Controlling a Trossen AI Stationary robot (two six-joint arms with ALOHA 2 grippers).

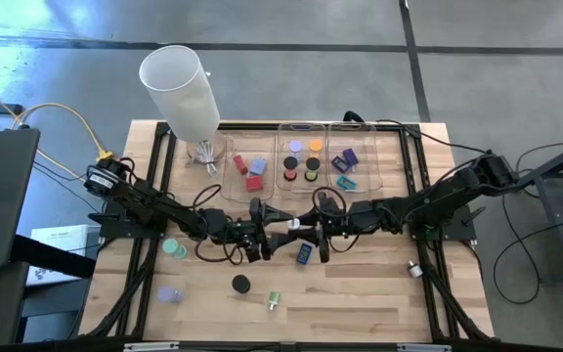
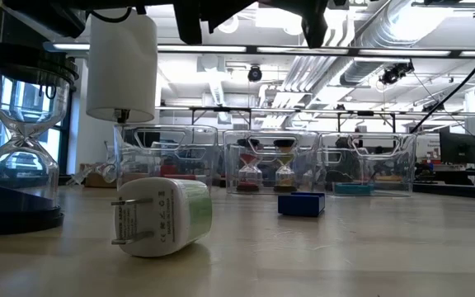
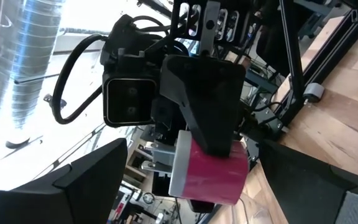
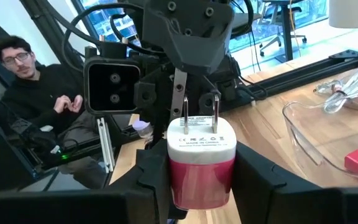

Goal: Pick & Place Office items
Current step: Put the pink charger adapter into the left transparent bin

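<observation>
pink and white, a small wall-plug adapter [image 4: 201, 160] is up in the air over the middle of the table [image 1: 360, 303], between the two arms. going from left to right: the left gripper [image 1: 260, 233] faces it with its fingers spread wide and empty, then comes the adapter, then the right gripper [image 4: 201, 186], whose fingers are pressed on the pink body with the two metal prongs pointing up. i think it is a hand-over. to do it well, the left fingers should close on the free white end, beside the prongs, before the right ones let go. the white face has small printed lines and marks, but i cannot read them.
</observation>
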